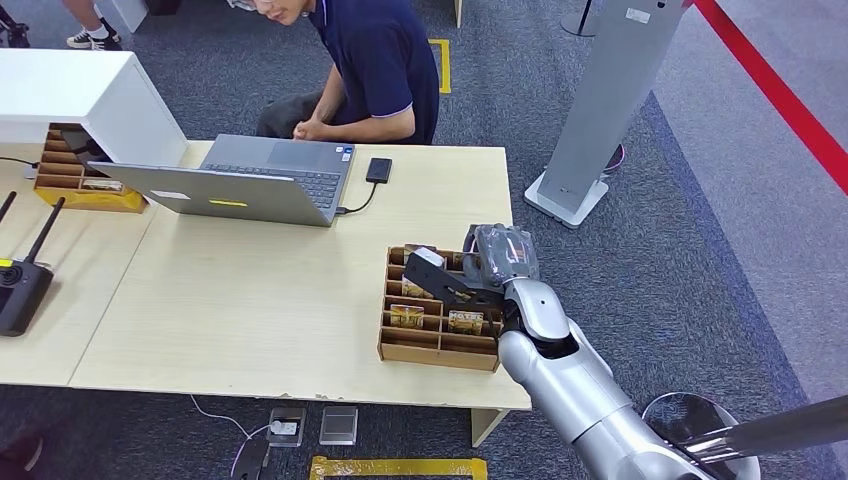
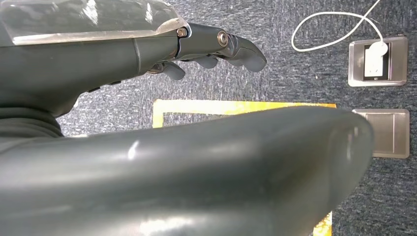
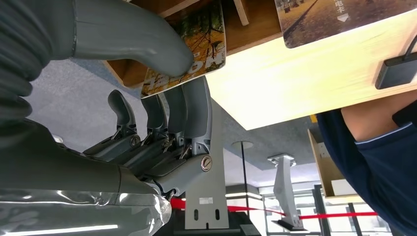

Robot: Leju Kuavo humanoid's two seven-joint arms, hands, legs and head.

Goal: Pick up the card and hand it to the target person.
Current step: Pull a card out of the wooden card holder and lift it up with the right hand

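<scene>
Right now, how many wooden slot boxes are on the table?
2. One wooden box sits under the right hand; the other box is at the far left, behind the laptop.

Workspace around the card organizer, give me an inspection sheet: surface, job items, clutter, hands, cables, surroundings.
Surface: light wooden table, bare in the middle.
Job's things: card pinched by the right hand over the brown card organizer; more cards sit in its slots. Person in a dark shirt sits at the far side.
Clutter: open laptop, small black device, second organizer, black radio controller.
Hands: right hand holds the card between thumb and fingers; left hand hangs over the floor, holding nothing.
Cables: black lead from laptop to device; white cord into a floor socket.
Surroundings: grey carpet, red barrier belt, grey stand.
</scene>
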